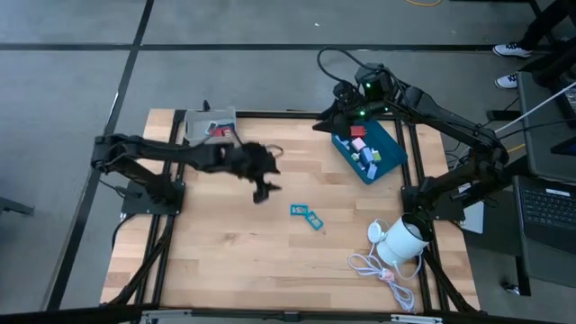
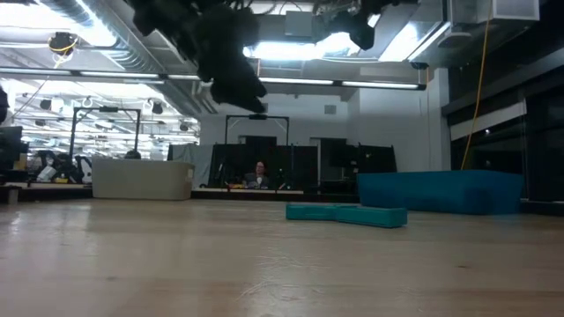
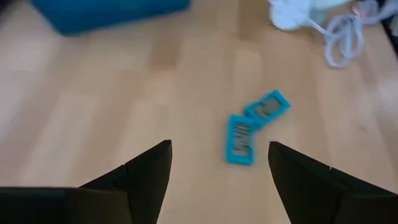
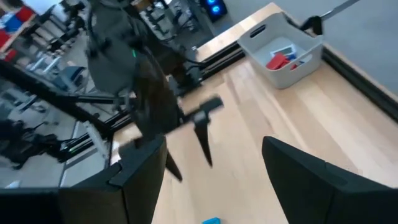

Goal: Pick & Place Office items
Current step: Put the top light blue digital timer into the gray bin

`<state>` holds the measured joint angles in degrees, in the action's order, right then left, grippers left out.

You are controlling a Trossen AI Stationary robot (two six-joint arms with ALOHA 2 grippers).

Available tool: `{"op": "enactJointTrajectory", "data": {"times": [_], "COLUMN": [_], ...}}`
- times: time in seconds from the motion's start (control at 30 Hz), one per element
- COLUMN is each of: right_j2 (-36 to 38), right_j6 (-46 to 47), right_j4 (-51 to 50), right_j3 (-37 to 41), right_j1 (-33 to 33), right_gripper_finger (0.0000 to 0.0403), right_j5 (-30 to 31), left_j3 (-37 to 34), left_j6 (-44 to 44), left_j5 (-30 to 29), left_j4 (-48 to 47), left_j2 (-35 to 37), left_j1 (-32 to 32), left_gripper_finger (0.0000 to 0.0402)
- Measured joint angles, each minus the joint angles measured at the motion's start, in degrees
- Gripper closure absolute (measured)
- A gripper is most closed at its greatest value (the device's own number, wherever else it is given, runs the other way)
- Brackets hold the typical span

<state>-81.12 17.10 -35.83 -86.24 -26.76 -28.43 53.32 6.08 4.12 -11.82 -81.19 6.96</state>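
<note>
1. Office items still loose on the table: two teal flat pieces [image 1: 306, 214] lying touching each other at an angle, near the middle of the wooden tabletop [image 1: 225, 261].
2. Left gripper [image 1: 264, 190] hangs above the table, fingers spread wide, nothing between them. In the left wrist view the teal pair [image 3: 252, 126] sits just ahead of the gap between the fingers [image 3: 149, 174], off toward one side.
3. Right gripper [image 1: 326, 122] hovers at the far edge of the blue tray [image 1: 387, 164], fingers spread, empty as far as the right wrist view shows.
4. Blue tray holds several small pieces (red, pink, white visible). Grey tray [image 1: 200, 121] at the far left edge of the table holds red and blue pieces [image 4: 283, 59].
5. White round object with coiled white cable [image 1: 396, 245] sits near the front right; not in the way.
6. Judgement on step in hand: left arm is lining up on the teal pair. To do it well, centre the gap over one piece only, align the fingers across its short side, descend until almost touching the wood. Pieces are thin and touching, so risk is nudging the neighbour or grabbing both.
7. Writing: dark markings on the teal pieces, not legible. No brand readable.
</note>
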Motion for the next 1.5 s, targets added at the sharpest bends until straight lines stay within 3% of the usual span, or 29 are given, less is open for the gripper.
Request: {"op": "enactJointTrajectory", "data": {"times": [0.17,0.37,0.77,1.27,1.5], "right_j2": [-0.05,-0.06,-0.04,-0.04,-0.04], "right_j6": [-0.7,-0.79,-1.04,-1.71,-1.72], "right_j4": [0.73,0.72,0.49,0.26,0.28], "right_j3": [0.0,0.0,0.0,0.0,0.0], "right_j1": [0.02,0.02,0.02,0.02,0.02], "right_gripper_finger": [0.0132,0.0132,0.0132,0.0132,0.0132], "right_j5": [-3.28,-7.54,-10.42,-11.51,-11.4], "left_j3": [0.0,1.41,16.82,17.36,17.42], "left_j6": [5.07,12.4,2.29,-4.38,-3.86], "left_j5": [-1.92,-1.77,-1.46,0.84,-1.2], "left_j4": [3.41,16.0,7.19,-2.61,-4.79], "left_j2": [-7.5,-17.71,-32.57,-33.77,-33.74], "left_j1": [-5.26,-6.55,-7.3,-8.26,-7.99], "left_gripper_finger": [0.0128,0.0125,0.0128,0.0134,0.0183]}}
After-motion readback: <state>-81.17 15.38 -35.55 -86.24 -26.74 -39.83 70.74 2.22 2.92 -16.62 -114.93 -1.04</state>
